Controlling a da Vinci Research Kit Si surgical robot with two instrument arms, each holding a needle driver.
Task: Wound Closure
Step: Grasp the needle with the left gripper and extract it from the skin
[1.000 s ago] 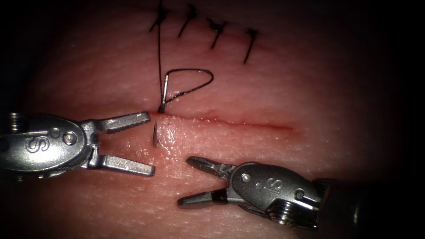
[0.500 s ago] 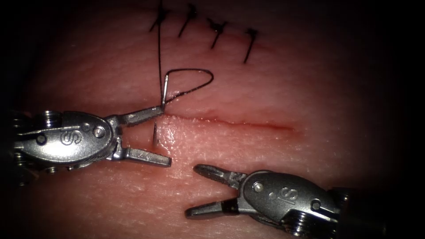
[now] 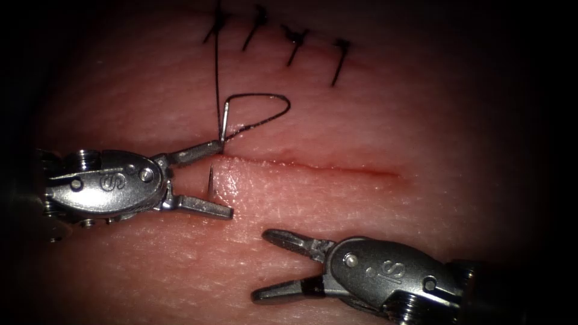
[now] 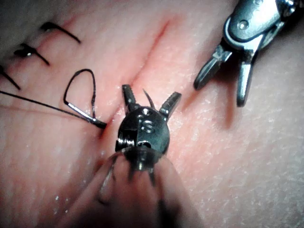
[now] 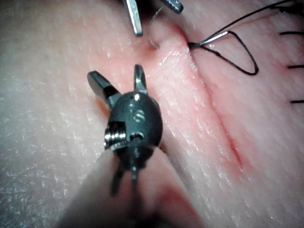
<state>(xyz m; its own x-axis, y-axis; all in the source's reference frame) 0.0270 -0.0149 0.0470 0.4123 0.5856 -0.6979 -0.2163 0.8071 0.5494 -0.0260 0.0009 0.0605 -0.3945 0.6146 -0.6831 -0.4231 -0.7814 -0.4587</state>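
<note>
Straddling the needle tip (image 3: 211, 179), the left pincer (image 3: 220, 179) is held wide open w/ nothing gripped: one jaw lies along the cut's (image 3: 313, 167) left end, touching the needle's tail (image 3: 223, 123) where it enters the tissue (image 3: 373, 108), the other jaw rests on the near lip. The tip is seen standing up out of the near lip betw. the two jaws, so the jaws appear placed to bracket it, prob. for a grasp; that is judged, not seen. In the left wrist view the same tip (image 4: 149, 98) is shown betw. the spread jaws of the left pincer (image 4: 151, 97).

The curved needle is in the tissue: tail end exposed on the far side of the cut, mid-curve buried under the cut, tip out on the near side, all at the cut's left end. Thread (image 3: 265, 108) is looped off the tail to the right of the left pincer, and a strand runs up past the finished stitches (image 3: 293, 45).

The right pincer (image 3: 257, 265) is also spread open and empty, parked on the near tissue, apart from needle and thread, apparently kept clear of the left tool. In its wrist view the right pincer (image 5: 115, 77) is seen open just short of the emerging needle tip (image 5: 151, 34).
</note>
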